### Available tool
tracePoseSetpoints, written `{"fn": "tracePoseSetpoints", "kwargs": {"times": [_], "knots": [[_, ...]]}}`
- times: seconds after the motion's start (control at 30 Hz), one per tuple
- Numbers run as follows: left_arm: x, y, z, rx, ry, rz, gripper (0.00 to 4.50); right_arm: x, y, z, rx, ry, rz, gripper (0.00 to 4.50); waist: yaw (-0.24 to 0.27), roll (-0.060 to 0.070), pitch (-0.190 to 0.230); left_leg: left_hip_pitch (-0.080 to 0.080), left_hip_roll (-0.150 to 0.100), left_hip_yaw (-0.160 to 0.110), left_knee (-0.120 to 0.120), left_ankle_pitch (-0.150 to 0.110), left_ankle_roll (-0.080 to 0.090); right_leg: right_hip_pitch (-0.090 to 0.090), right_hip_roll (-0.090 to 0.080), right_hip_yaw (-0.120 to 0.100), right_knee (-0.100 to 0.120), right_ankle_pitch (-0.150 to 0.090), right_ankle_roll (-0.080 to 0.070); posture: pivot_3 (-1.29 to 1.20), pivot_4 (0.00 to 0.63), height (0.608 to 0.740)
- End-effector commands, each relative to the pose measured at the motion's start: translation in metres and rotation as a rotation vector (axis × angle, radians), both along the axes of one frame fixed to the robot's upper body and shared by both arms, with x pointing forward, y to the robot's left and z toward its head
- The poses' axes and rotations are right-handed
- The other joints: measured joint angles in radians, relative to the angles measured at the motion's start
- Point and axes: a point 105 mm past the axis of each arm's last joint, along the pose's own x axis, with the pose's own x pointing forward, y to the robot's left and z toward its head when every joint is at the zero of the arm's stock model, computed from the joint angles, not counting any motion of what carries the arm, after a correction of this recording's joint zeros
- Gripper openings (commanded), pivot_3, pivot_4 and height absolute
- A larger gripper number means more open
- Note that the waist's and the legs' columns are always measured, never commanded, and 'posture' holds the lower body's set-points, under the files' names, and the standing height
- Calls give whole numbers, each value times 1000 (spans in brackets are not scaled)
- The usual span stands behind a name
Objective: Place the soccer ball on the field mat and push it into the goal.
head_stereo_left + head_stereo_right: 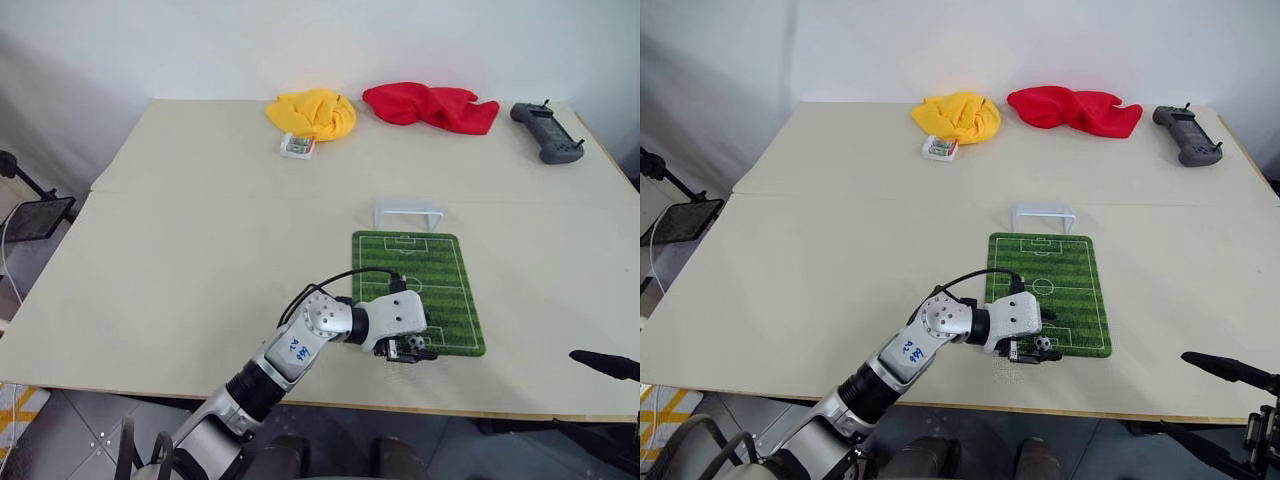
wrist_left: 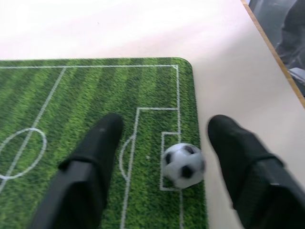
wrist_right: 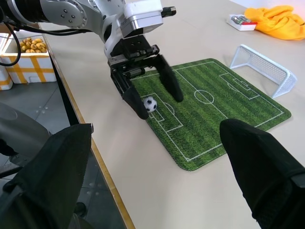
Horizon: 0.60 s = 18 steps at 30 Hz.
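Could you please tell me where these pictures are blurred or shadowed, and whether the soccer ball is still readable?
Left wrist view: the soccer ball and both black fingers are soft-edged, though its patches read. Right wrist view: near fingers blurred dark shapes; ball and goal crisp. Head views: even light, faint shadows beneath the goal.
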Motion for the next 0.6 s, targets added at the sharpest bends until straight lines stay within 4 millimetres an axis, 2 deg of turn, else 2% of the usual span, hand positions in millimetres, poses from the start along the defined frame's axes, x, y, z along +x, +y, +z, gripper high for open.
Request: {"fn": "tracePoseSetpoints", "kwargs": {"times": [0.03,0.27,0.53,0.6], "knots": [[-8,-7,16,-57,-48,-50,3366,-2,3,0,7,-3,6,4500,0,0,0,0,0,0,0,0,0,0,0,0,0,0,0,0,150,740],[-10,1,28,-118,-84,-68,3366,-3,3,-2,17,10,7,4500,0,0,0,0,0,0,0,0,0,0,0,0,0,0,0,0,150,740],[-17,27,33,-151,-67,-82,3366,-7,1,-4,24,27,7,4500,-4,4,-2,0,0,0,0,0,0,0,0,0,0,0,0,0,150,740],[-19,36,29,-137,-42,-91,3366,-9,2,-5,28,35,8,4500,-4,4,-2,0,0,0,0,0,0,0,0,1,0,0,0,0,150,740]]}}
